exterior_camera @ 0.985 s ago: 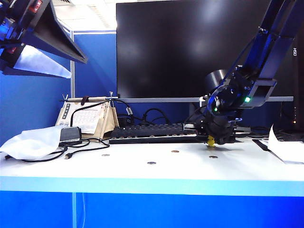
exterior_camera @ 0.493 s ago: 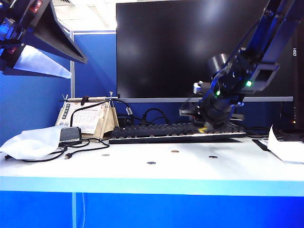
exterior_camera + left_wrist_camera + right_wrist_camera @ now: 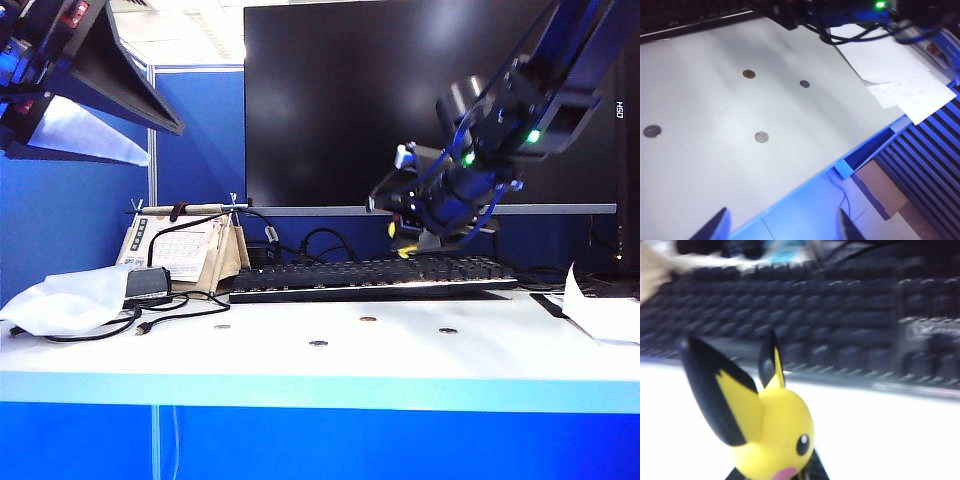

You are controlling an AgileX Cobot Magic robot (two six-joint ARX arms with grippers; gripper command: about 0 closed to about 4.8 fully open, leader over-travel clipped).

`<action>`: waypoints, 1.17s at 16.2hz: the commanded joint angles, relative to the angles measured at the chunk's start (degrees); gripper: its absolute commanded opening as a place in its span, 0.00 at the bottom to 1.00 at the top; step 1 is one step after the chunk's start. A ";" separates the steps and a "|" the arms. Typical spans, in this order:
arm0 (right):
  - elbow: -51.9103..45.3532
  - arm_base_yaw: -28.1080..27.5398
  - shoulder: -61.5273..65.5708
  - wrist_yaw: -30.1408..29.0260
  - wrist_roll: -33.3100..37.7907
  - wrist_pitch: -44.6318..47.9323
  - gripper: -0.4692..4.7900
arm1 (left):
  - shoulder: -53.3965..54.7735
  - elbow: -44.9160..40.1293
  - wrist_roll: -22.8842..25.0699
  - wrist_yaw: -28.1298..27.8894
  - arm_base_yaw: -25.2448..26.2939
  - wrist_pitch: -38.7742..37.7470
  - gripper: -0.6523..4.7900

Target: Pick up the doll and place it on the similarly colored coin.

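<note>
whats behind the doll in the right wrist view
Behind the doll, shut in the right end effector, a black keyboard spans the white table. The doll's head hides some keys.

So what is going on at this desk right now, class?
The right claw holds the yellow doll in the air above the keyboard. The golden-brown coin it belongs on lies bare on the white table among three grey coins. The left claw hangs open above the table's front edge, holding nothing.
</note>
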 commanded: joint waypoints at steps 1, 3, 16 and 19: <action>-8.55 2.84 -6.43 -2.21 -0.24 4.98 0.25 | -0.11 0.15 0.26 0.42 -0.04 0.20 0.63; -12.66 4.74 -8.55 -3.80 -0.37 8.26 0.25 | -0.11 0.15 0.26 0.42 -0.04 0.28 0.63; -14.25 6.78 -2.27 -0.39 -0.42 9.64 0.25 | -0.11 0.15 0.24 0.66 -0.04 -0.20 0.63; -13.90 6.16 -1.55 0.44 -0.44 9.68 0.25 | -0.11 0.15 0.24 0.63 -0.04 -0.15 0.63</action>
